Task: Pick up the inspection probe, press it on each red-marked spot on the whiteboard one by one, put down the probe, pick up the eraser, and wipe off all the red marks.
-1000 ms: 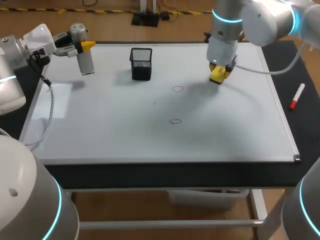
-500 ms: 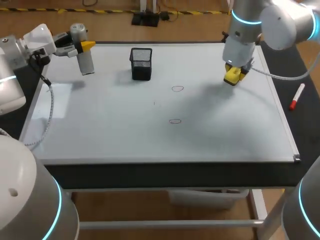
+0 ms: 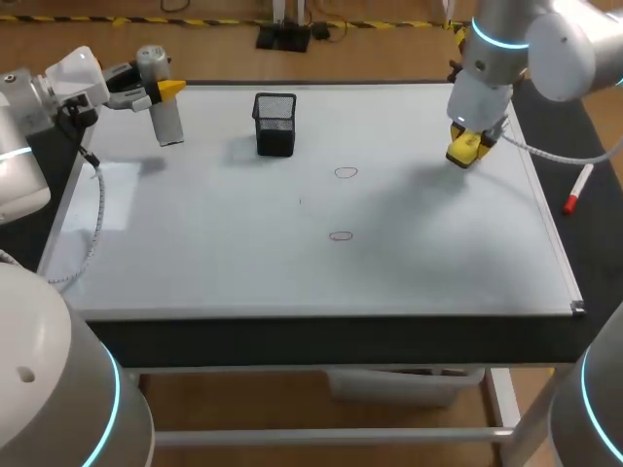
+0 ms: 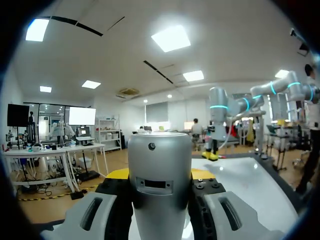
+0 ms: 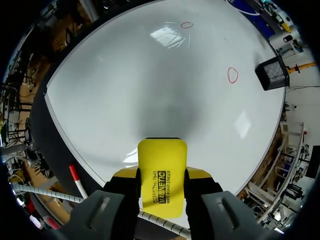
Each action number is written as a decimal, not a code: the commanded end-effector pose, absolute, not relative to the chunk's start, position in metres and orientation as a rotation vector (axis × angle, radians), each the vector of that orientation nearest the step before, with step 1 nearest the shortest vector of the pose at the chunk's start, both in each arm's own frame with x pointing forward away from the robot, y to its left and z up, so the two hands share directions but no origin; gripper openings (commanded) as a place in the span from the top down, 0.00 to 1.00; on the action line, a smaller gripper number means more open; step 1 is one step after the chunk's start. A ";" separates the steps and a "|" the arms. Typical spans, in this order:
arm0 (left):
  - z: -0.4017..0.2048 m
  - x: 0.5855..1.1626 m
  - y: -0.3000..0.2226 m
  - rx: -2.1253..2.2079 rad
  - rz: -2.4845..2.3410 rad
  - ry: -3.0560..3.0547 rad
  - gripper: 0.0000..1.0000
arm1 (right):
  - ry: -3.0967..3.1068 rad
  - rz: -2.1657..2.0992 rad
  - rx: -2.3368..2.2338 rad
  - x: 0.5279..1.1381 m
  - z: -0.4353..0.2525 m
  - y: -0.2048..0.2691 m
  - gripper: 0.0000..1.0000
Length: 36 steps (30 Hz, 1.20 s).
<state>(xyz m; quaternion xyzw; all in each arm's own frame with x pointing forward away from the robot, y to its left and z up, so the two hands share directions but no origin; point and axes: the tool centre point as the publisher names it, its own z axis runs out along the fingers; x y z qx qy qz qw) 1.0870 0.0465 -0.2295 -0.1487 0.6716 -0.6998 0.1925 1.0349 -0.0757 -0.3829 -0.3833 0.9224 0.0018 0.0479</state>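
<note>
The left claw (image 3: 158, 91) is clamped from both sides on the silver cylindrical inspection probe (image 3: 167, 117). The probe is held upright above the far left corner of the white whiteboard (image 3: 214, 272), and its lower end is clear of the surface. The right claw (image 5: 161, 175) pinches the flat yellow eraser (image 5: 162, 155) between its fingers, above the board near its far right corner. The far red circle (image 3: 346, 173) and the near red circle (image 3: 340, 235) sit around the board's middle, well apart from both claws. A black mesh cup (image 3: 275, 125) stands near the far edge. A red-tipped white marker (image 3: 579, 188) lies beyond the board's right edge.
</note>
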 end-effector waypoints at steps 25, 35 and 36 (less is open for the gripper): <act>-0.231 1.050 -0.041 -0.281 -2.137 2.001 1.00 | 2.811 0.002 -1.172 1.034 -0.382 -0.077 1.00; -0.228 1.034 -0.078 -0.288 -2.153 2.011 1.00 | 2.811 0.002 -1.172 1.034 -0.382 -0.077 1.00; -0.227 1.032 -0.081 -0.288 -2.155 2.011 1.00 | 2.811 0.002 -1.172 1.034 -0.382 -0.077 1.00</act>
